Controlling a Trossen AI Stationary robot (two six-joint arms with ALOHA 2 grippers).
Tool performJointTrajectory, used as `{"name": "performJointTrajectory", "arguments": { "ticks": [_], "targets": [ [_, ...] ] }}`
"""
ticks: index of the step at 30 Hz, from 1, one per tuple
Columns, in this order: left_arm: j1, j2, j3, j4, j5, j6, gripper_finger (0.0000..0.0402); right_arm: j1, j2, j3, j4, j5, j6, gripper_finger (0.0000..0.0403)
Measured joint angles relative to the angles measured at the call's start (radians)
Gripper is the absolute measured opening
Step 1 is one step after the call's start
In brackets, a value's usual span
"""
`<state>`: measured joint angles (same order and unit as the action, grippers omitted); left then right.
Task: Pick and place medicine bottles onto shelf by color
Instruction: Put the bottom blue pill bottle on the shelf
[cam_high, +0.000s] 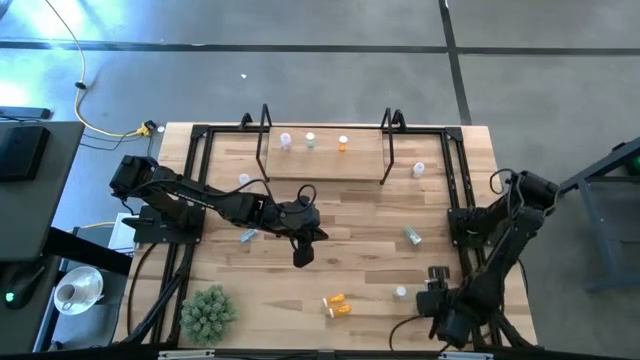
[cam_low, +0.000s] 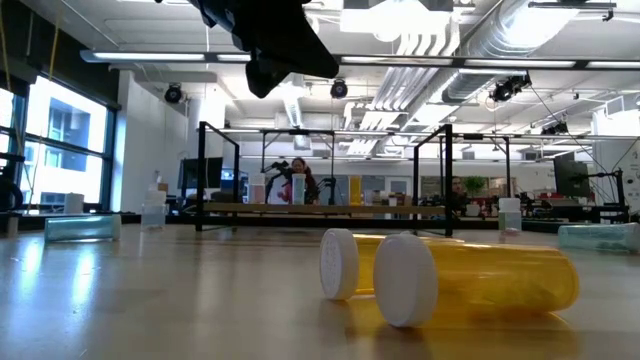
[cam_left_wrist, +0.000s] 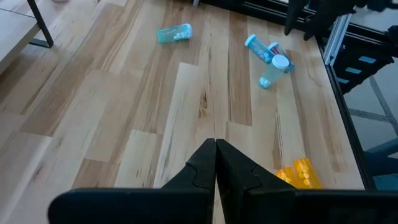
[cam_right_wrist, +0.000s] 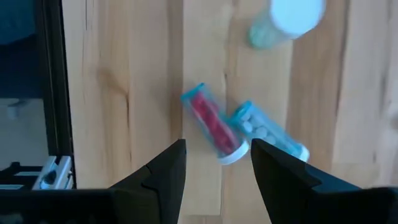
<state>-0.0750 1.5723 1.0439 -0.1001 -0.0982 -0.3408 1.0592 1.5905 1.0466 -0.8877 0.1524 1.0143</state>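
The shelf (cam_high: 325, 165) stands at the far middle of the table with three bottles upright on it: whitish (cam_high: 285, 140), green (cam_high: 310, 140) and orange (cam_high: 343, 143). My left gripper (cam_high: 303, 255) is shut and empty above the table's middle; it also shows in the left wrist view (cam_left_wrist: 216, 149). My right gripper (cam_right_wrist: 217, 149) is open above a clear bottle with red contents (cam_right_wrist: 208, 124), which lies beside a teal bottle (cam_right_wrist: 267, 130) at the right side (cam_high: 437, 272). Its fingers stand on either side of the red bottle's white cap end. Two orange bottles (cam_high: 335, 303) lie near the front.
Teal bottles lie at the left middle (cam_high: 247, 236) and right middle (cam_high: 411, 235). Whitish bottles stand left (cam_high: 243, 180) and right (cam_high: 418, 170) of the shelf, and another stands near my right gripper (cam_high: 400, 292). A green spiky plant ball (cam_high: 207, 310) sits at the front left.
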Motion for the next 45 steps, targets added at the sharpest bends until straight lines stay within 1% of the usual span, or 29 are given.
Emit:
{"name": "performJointTrajectory", "arguments": {
  "ticks": [7,11,13,23,31,36,39,45],
  "targets": [
    [0.0,0.0,0.0,0.0,-0.003,-0.023,0.0,0.018,0.07,0.0,0.041,0.0,0.028,0.0172],
    [0.0,0.0,0.0,0.0,-0.003,-0.025,0.0001,0.018,0.101,0.0,0.088,0.014,-0.014,0.0172],
    [0.0,0.0,0.0,0.0,-0.003,-0.025,0.0001,0.018,0.111,0.0,0.09,0.031,-0.026,0.0172],
    [0.002,0.0,0.0,0.0,-0.003,-0.024,0.0001,0.018,0.146,0.0,0.092,0.049,-0.028,0.0172],
    [0.002,0.0,0.0,0.0,-0.002,-0.024,0.0001,0.018,0.211,0.0,0.093,0.032,-0.028,0.0172],
    [0.002,0.0,0.0,0.0,-0.002,-0.023,0.0001,0.018,0.215,0.001,0.095,0.022,-0.028,0.0171],
    [0.002,0.0,0.0,0.0,-0.002,-0.023,0.0001,0.018,0.215,0.001,0.099,0.017,-0.028,0.0159],
    [0.002,0.0,0.0,0.0,-0.002,-0.034,0.0001,0.018,0.216,0.001,0.107,0.005,-0.028,0.0103]
  ]
}}
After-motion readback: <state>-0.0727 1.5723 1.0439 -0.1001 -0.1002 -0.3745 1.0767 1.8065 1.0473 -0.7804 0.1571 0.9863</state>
